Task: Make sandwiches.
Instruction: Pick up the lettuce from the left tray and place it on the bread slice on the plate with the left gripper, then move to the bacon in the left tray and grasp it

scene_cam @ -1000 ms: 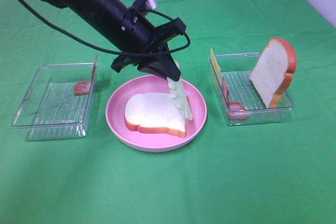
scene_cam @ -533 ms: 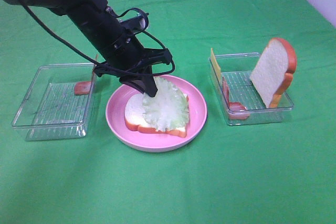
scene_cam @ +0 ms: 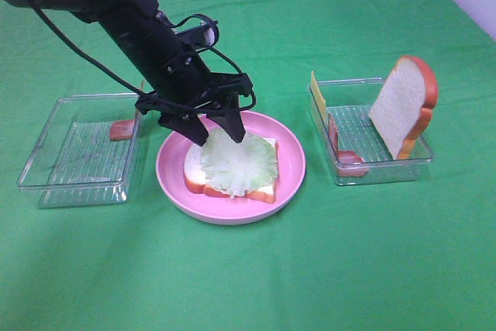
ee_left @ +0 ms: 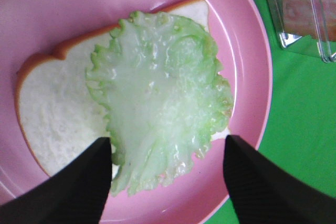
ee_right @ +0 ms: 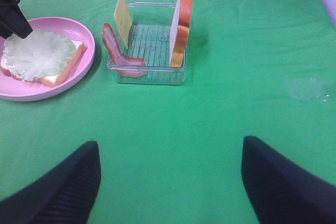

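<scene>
The left gripper [scene_cam: 217, 137], jaws apart, hangs at the 12 o'clock edge of pale green lettuce [scene_cam: 239, 163] on white orange-crusted bread [scene_cam: 192, 168]; the right gripper [ee_right: 169, 145] is also spread apart.

Glossy lettuce [scene_cam: 236, 162], glossy plate [scene_cam: 298, 164], clear ribbed trays [scene_cam: 384, 170] (matt cloth [scene_cam: 310, 269]).

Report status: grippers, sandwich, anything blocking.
Left gripper open over lettuce, holding nothing; right gripper open, empty, above cloth. Lettuce flat on bread slice in pink plate; bacon, cheese, second bread slice in the right tray. Nothing seen blocking.
</scene>
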`<state>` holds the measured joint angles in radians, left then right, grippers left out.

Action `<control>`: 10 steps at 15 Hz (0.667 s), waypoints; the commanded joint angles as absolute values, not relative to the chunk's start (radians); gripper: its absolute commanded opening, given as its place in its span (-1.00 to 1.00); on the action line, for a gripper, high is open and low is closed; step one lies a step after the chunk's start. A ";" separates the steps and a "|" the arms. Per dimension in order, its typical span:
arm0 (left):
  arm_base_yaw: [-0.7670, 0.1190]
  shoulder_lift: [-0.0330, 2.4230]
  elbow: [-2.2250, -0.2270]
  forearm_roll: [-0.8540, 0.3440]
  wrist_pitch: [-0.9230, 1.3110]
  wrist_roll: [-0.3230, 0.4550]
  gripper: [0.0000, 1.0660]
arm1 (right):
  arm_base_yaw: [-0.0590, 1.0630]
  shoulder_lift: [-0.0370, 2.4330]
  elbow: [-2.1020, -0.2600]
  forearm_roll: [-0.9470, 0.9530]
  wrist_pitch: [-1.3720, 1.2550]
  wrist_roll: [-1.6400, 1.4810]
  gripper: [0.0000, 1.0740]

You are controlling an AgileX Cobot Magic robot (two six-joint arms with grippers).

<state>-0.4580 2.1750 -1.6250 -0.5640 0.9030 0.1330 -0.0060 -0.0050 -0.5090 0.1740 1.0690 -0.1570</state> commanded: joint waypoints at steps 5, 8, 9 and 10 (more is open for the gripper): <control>-0.373 2.026 -1.754 -0.477 0.984 -0.006 0.23 | -0.011 -0.021 -0.508 0.175 1.061 -0.156 0.32; -0.364 2.008 -1.885 -0.241 1.156 -0.171 0.23 | -0.011 -0.021 -0.508 0.175 1.061 -0.156 0.32; -0.364 2.008 -1.900 -0.192 1.181 -0.190 0.23 | -0.011 -0.021 -0.508 0.175 1.061 -0.156 0.32; -0.364 2.009 -1.918 -0.110 1.230 -0.228 0.23 | -0.011 -0.021 -0.508 0.175 1.061 -0.156 0.32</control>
<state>-0.3700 2.0110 -1.9080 -0.1450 1.1910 -0.2050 -0.0060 -0.0050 -0.5090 0.1740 1.0690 -0.1570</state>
